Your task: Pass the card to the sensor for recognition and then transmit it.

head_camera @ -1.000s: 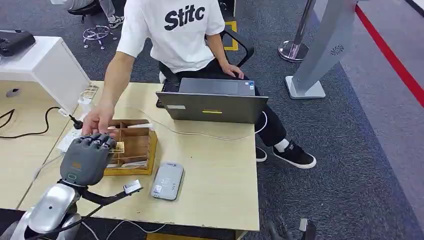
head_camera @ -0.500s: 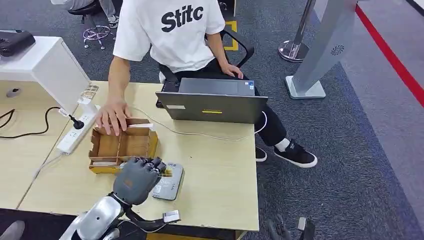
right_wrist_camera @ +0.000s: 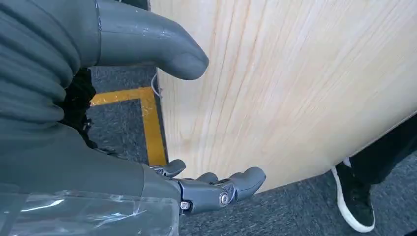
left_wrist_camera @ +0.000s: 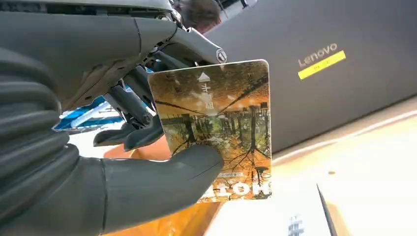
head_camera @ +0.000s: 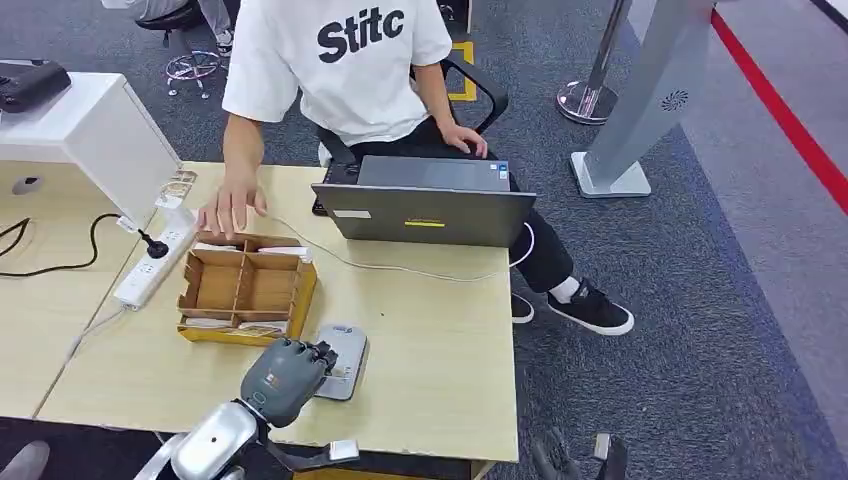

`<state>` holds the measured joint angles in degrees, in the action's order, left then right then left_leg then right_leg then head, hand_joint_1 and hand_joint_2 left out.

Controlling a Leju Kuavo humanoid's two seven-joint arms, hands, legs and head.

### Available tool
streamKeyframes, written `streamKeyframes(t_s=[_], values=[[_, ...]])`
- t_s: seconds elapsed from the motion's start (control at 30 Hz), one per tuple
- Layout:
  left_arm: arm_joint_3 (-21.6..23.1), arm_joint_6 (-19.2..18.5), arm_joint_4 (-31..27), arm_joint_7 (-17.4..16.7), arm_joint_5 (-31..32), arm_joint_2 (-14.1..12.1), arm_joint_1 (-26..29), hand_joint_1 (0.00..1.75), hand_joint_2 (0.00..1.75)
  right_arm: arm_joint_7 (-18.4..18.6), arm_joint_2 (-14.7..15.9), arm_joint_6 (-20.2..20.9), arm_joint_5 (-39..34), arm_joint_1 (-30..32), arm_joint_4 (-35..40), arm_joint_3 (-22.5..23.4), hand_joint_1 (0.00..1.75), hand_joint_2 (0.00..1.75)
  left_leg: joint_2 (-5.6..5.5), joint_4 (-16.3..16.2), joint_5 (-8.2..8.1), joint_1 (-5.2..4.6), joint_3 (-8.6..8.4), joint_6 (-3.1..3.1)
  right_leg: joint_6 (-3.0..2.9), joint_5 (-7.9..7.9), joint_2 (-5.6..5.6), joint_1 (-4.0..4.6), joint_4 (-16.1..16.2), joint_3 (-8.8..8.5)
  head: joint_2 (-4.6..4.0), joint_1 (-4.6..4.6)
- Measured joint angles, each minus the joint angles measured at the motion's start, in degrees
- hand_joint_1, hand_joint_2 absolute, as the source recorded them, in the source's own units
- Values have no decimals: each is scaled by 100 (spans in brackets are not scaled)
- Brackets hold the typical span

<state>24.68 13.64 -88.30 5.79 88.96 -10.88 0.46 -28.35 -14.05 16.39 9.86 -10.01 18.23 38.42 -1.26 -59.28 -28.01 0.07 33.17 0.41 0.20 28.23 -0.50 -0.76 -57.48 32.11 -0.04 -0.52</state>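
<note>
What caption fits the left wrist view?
Left hand pinching an orange tree-print card before a dark grey laptop.

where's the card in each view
Head view: hidden under the left hand, which is over the grey sensor.
Left wrist view: the card is mid-picture, pinched by the thumb.
Right wrist view: not in it.
Shared landmark: the laptop, its lid behind the card.

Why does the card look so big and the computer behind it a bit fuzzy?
In the left wrist view the camera sits right behind the left hand, so the card it pinches looms large and sharp, while the laptop behind looks softer. In the head view, taken from high up, the same hand looks small over the grey sensor, evenly lit without strong shadows.
</note>
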Motion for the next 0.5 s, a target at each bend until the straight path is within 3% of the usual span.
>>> streamKeyframes(t_s=[0.5], values=[[11, -175, 251, -210, -57, -37, -20, 175, 175, 15, 0, 15, -22, 3, -2, -20, 0, 175, 0, 0, 0, 0, 0, 0, 0, 0, 0, 0, 0, -1, 0, 2]])
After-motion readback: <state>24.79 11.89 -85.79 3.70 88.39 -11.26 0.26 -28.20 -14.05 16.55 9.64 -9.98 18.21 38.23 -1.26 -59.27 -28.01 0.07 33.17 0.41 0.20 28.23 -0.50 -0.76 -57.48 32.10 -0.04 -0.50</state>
